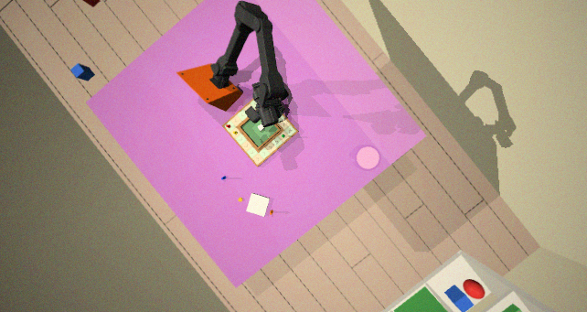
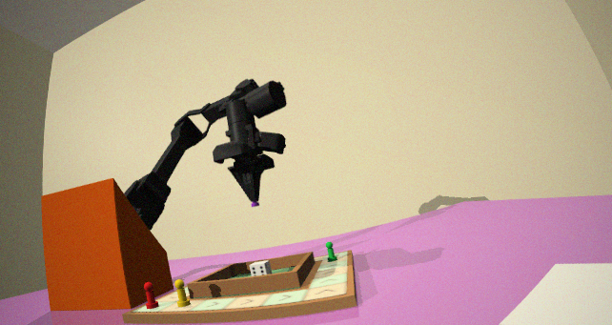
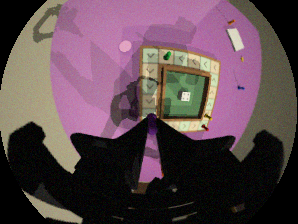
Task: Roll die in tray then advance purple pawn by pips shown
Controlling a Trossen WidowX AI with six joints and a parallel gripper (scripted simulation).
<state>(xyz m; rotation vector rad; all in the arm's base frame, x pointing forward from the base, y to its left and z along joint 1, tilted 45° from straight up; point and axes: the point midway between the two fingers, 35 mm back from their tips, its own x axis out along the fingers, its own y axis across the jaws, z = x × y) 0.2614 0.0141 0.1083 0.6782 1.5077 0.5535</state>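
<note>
The pincer (image 1: 270, 118) (image 2: 255, 200) (image 3: 152, 120) is being almost closed, its two fingers pressing on the purple pawn (image 2: 255, 204) (image 3: 152, 125) between their tips. This pawn is hanging in the air, higher than the tray (image 1: 250, 139) (image 2: 253, 286) (image 3: 162, 95) and touching neither the tray nor the board (image 1: 258, 162) (image 2: 350, 300) (image 3: 150, 70). The base of the pawn is showing below the fingers. Inside the tray, the white die (image 1: 261, 127) (image 2: 260, 268) (image 3: 185, 96) is lying on the green bottom, apart from the pincer.

The green pawn (image 1: 283, 135) (image 2: 330, 252) (image 3: 167, 55) is standing on the board outside the tray. The yellow pawn (image 1: 236, 132) (image 2: 181, 294) (image 3: 208, 116) and the red pawn (image 1: 229, 125) (image 2: 150, 295) (image 3: 205, 127) are standing near each other, by another corner of the tray. A white square (image 1: 258, 205) (image 2: 567, 294) (image 3: 235, 39) is lying on the pink worktop (image 1: 174, 132) (image 2: 429, 285) (image 3: 80, 30), well apart from the tray.
</note>
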